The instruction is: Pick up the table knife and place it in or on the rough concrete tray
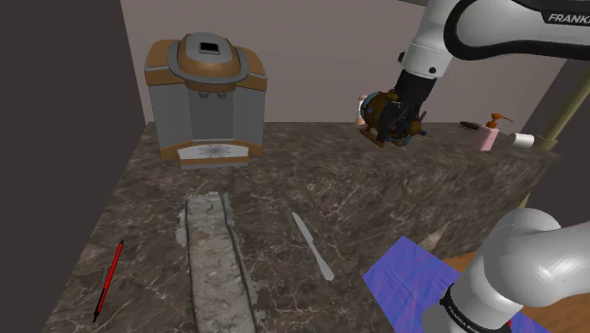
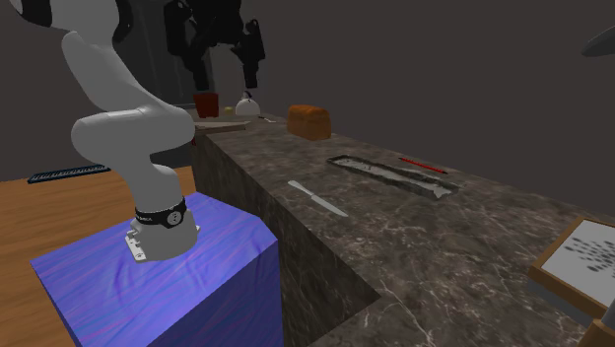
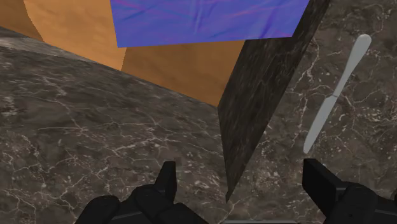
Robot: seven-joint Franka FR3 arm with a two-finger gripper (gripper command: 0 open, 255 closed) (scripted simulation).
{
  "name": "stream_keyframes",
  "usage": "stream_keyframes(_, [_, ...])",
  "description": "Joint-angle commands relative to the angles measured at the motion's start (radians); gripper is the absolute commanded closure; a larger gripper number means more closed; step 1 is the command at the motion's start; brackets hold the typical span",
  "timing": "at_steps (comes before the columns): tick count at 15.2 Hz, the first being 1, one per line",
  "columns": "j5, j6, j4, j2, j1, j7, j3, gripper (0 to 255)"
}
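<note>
— Shoulder view?
— Knife [image 1: 313,246] lies flat on the counter [image 1: 378,189] near the edge by the stand [image 1: 407,284]; tray [image 1: 216,265] beside it, apart.
— Second exterior view?
— Gripper [image 2: 226,79] high over the counter.
— Wrist?
— Fingers [image 3: 167,178] spread, holding nothing; knife outside one finger.

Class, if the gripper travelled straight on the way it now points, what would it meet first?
Most likely the marble countertop, near its edge by the blue stand. The knife lies to one side of where the gripper points; depth is unclear.
</note>
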Motion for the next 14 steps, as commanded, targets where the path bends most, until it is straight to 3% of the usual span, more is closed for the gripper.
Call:
stream_keyframes(1, [0.0, 0.0, 0.0, 0.0, 0.0, 0.0, 0.0, 0])
stream_keyframes(8, [0.084, 0.14, -0.134, 0.04, 0.017, 0.201, 0.13, 0])
stream_keyframes(14, [0.156, 0.28, -0.196, 0.141, 0.034, 0.373, 0.249, 0])
